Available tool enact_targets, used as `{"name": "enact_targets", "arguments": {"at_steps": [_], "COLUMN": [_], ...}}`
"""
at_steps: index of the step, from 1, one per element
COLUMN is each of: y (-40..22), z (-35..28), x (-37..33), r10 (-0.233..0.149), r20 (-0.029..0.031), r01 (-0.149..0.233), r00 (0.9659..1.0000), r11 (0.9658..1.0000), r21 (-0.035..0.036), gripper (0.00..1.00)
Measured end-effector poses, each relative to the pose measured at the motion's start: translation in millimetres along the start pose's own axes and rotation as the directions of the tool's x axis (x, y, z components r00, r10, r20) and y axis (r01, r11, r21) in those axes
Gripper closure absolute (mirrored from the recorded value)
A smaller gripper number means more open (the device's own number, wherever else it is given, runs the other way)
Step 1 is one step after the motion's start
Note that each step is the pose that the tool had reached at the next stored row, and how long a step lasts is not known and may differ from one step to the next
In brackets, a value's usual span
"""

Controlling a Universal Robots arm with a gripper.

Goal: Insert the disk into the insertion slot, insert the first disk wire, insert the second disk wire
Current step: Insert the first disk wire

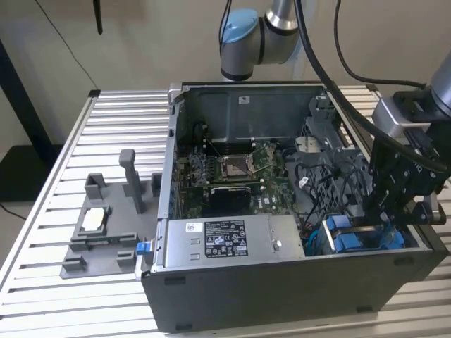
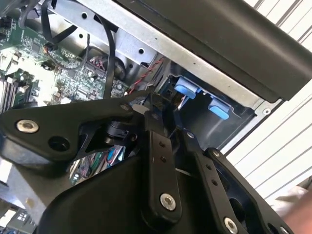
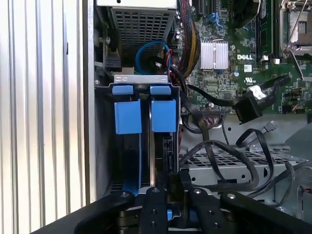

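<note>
First wrist view: disk (image 3: 163, 117) just beside gripper (image 3: 171, 189)

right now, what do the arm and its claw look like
The arm has silver-grey tubes and a rounded joint with a light blue cap. Thick black cables loop down to a grey wrist block. The claw is matte black, built of jointed bars with silver screws.
</note>
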State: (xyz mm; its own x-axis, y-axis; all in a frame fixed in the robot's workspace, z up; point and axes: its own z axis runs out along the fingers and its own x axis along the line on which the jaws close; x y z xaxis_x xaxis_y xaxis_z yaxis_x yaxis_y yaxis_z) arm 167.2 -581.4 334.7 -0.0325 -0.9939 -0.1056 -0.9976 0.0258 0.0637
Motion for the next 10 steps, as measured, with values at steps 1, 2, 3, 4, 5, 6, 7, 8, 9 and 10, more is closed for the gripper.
{"name": "enact_targets", "arguments": {"at_steps": [1,2,3,4,5,6,7,8,9,10], "y": [0.2,0.6,1.2,1.9,2.6,3.0,3.6,3.9,4.1,4.7], "z": [-3.2,-6.3,-9.8,-13.0,-15.5,-16.7,-18.3,-20.2,-22.3,-25.3], "x": [-0.4,-0.7,-1.1,-1.4,-1.7,-2.0,-2.4,-2.7,-3.0,-3.4], "r10": [0.0,0.0,0.0,0.0,0.0,0.0,0.0,0.0,0.0,0.0], "r20": [-0.0002,-0.0001,-0.0001,-0.0001,-0.0003,-0.0001,-0.0006,-0.0015,-0.0016,-0.0019], "r01": [0.0,0.0,0.0,0.0,0.0,0.0,0.0,0.0,0.0,0.0], "r00": [1.0,1.0,1.0,1.0,1.0,1.0,1.0,1.0,1.0,1.0], "r11": [1.0,1.0,1.0,1.0,1.0,1.0,1.0,1.0,1.0,1.0], "r21": [-0.0001,-0.0002,-0.0002,-0.0001,-0.0002,-0.0002,-0.0002,-0.0001,-0.0001,-0.0001], "gripper": [0.73,0.67,0.67,0.67,0.67,0.67,0.67,0.67,0.67,0.67]}}
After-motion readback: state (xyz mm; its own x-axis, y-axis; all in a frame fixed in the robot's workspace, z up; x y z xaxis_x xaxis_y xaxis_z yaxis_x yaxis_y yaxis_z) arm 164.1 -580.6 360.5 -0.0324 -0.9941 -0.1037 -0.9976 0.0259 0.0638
